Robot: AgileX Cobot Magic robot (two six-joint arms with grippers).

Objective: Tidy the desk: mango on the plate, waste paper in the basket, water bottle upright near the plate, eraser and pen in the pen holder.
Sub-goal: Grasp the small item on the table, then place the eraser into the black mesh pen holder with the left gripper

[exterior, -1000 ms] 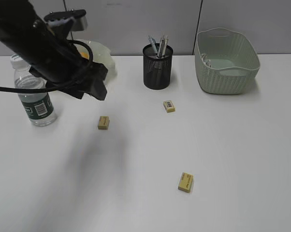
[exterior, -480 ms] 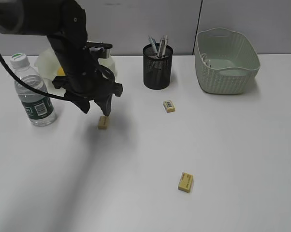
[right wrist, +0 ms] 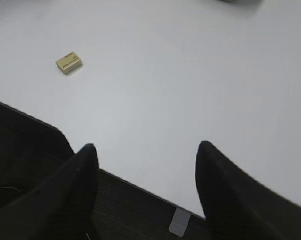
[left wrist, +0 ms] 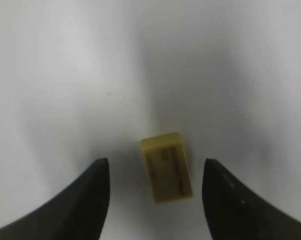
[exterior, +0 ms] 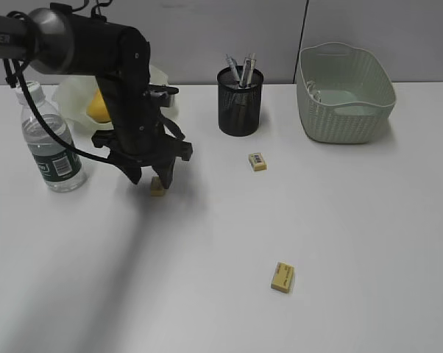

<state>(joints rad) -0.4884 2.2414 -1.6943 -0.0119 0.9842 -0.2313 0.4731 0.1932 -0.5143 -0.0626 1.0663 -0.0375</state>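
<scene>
My left gripper (exterior: 151,176) is open and straddles a yellow eraser (exterior: 157,187) on the desk (exterior: 339,220); the eraser (left wrist: 167,166) lies between the fingertips (left wrist: 155,167), untouched. Two more erasers lie at the middle (exterior: 257,162) and front (exterior: 282,277); the front one shows in the right wrist view (right wrist: 69,63). The water bottle (exterior: 51,141) stands upright at the left. The mango (exterior: 97,107) lies on the plate (exterior: 161,79) behind my left arm. The pen holder (exterior: 240,103) holds pens. The basket (exterior: 344,94) is at the back right; something pale lies inside. My right gripper (right wrist: 145,156) is open and empty at the desk's front edge.
A grey partition wall runs behind the desk. The desk's dark front edge (right wrist: 140,192) shows in the right wrist view.
My left arm has swung right and down from beside the bottle to the eraser, and its open fingers now sit around it. The mango is now less covered.
</scene>
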